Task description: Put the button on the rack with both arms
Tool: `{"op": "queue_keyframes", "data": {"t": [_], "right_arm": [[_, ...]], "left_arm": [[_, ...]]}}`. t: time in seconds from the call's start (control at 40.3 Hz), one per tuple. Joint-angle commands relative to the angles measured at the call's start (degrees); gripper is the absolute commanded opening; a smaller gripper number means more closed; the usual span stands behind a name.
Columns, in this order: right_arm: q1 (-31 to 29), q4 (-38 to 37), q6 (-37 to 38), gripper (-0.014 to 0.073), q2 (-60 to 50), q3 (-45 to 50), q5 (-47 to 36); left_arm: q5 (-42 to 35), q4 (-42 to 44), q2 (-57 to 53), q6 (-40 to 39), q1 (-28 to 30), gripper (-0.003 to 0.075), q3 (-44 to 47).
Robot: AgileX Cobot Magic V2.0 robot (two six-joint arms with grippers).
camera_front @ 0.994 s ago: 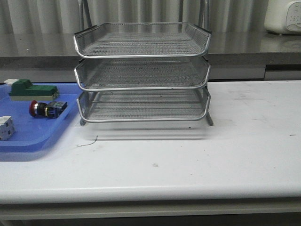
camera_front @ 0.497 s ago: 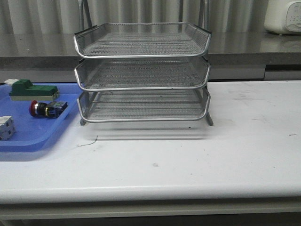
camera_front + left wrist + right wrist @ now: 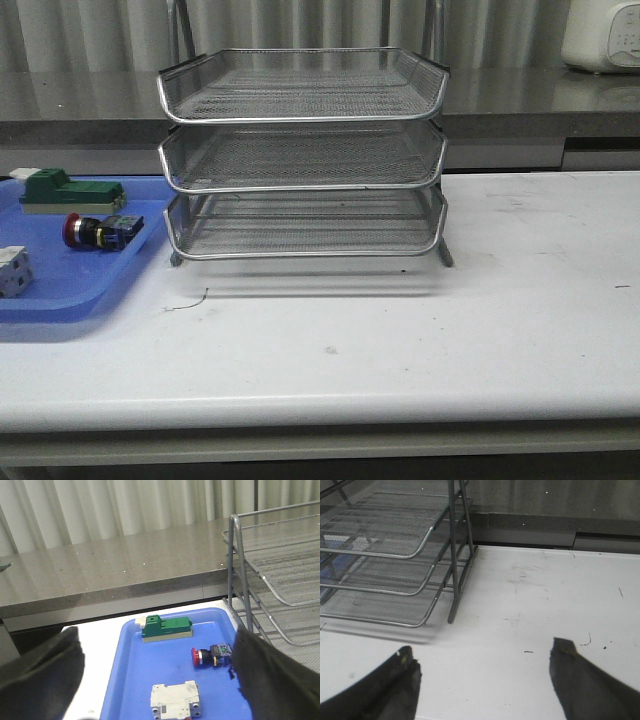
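Nothing in my grip yet: my left gripper (image 3: 157, 680) has its jaws spread wide and empty, looking down over the blue tray (image 3: 60, 292) at the table's left edge, and my right gripper (image 3: 482, 680) is spread and empty too, above bare tabletop off the rack's (image 3: 302, 150) right side.

Here's where I reckon it could go sour. The button (image 3: 102, 232) lies on its side, and that round red cap and collar look ready to roll or squirt out if I pinch off-centre. The green-and-white block (image 3: 70, 192) sits near it toward the table's back edge, and the white cube-shaped part (image 3: 13, 271) near it toward the front edge, so a sloppy approach could nudge either. The tray may slide under a push. And passing it between my two arms is a drop waiting to happen, while the rack's wire rims could snag my fingers going in.

The button itself: red mushroom cap pointing toward the left edge, silver collar, black body, blue-yellow block at the rack end. It rests on the tray's right part, apart from the rack, all three tiers bare.
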Motion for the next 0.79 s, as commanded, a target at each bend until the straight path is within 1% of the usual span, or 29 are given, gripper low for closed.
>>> {"op": "queue_keyframes", "data": {"t": [0.0,0.124,0.248,0.397,0.522,0.77], "right_arm": [[-0.2,0.7,-0.3,0.0612,1.1,-2.0,-4.8],[-0.2,3.5,-0.3,0.0612,4.5,-2.6,-5.1],[-0.2,8.8,-0.3,0.0612,13.0,-5.3,-5.5],[-0.2,15.7,-0.3,0.0611,24.1,-8.9,-9.1],[-0.2,21.1,-0.3,0.0611,32.8,-12.0,-10.3],[-0.2,28.4,-0.3,0.0609,47.1,-18.3,-11.4]], "left_arm": [[-4.2,0.0,0.8,0.0,0.1,0.064,-1.5],[-4.3,0.0,0.8,0.0,0.1,0.0639,-1.5],[-4.3,0.0,0.8,0.0,0.1,0.064,-1.5],[-4.3,0.0,0.8,0.0,0.1,0.064,-1.5],[-4.3,0.0,0.8,0.0,0.1,0.064,-1.5],[-4.6,0.0,0.8,0.0,0.1,0.064,-1.5]]}}
